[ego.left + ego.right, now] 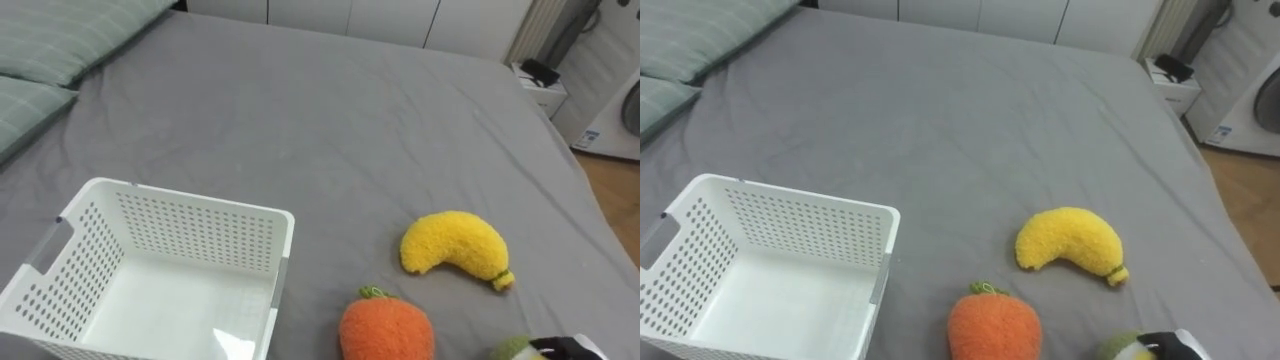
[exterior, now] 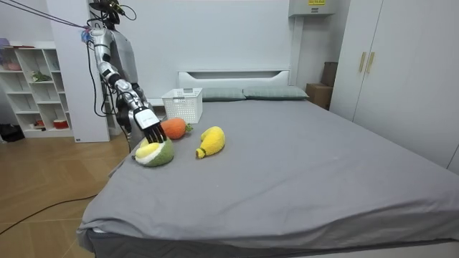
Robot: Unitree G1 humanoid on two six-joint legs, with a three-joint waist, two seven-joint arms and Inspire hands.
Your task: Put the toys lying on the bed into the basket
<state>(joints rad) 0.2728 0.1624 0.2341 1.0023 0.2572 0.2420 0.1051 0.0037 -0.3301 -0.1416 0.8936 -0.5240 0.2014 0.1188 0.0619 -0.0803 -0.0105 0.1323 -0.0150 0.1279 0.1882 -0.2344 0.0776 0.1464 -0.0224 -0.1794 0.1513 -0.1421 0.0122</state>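
Room view shows the robot standing by the side of the bed (image 2: 287, 165), at the room view's left. Its right hand (image 2: 148, 119) reaches down to a green and yellow toy (image 2: 155, 155) near the bed's edge. The fingers (image 2: 159, 134) look straight and point down at the top of the toy. They hold nothing that I can see, but from this far away I cannot tell if they touch it.

In the eye views the same toy peeks in at the bottom right corner, with a bit of the hand beside it. An orange toy (image 1: 388, 330) with a small green tuft lies just beside it. A yellow banana toy (image 1: 455, 252) lies near, a bit further up the bed. The white basket (image 1: 190, 200), full of small holes, sits on the bed to the robot's left, apart from the toys, and it looks empty.

All three toys look fluffy, so I think they are light and squishy, not slippery, and will not break. A good place to hold the green one is probably around its fat middle, with a gentle squeeze.

I see no words or tags on the toys or the basket. A sticker (image 1: 600, 138) on the white machine (image 1: 605, 100) past the bed has print too small to read.
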